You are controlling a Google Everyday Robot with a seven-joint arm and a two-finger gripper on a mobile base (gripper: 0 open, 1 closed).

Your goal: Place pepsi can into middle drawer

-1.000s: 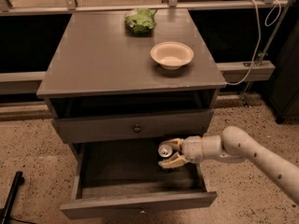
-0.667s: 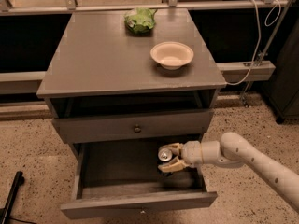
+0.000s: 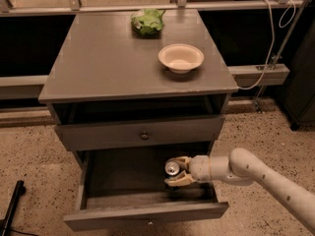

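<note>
The pepsi can [image 3: 172, 168] shows only its silver top, held between my gripper's [image 3: 176, 171] cream fingers [image 3: 178, 181]. The gripper reaches in from the right on a white arm [image 3: 256, 173] and sits inside the open middle drawer [image 3: 142, 213], toward its right side, low in the box. The can stands upright. I cannot tell whether it rests on the drawer floor. The upper drawer front with a small round knob [image 3: 144, 135] is shut above it.
A white bowl [image 3: 180, 58] and a green bag [image 3: 147, 21] sit on the grey cabinet top [image 3: 98, 63]. A white cable [image 3: 268, 48] hangs at the right. A black rod [image 3: 12, 205] lies on the speckled floor at lower left.
The gripper with the can has sunk slightly deeper into the drawer and shifted a little left. Nothing else has moved.
</note>
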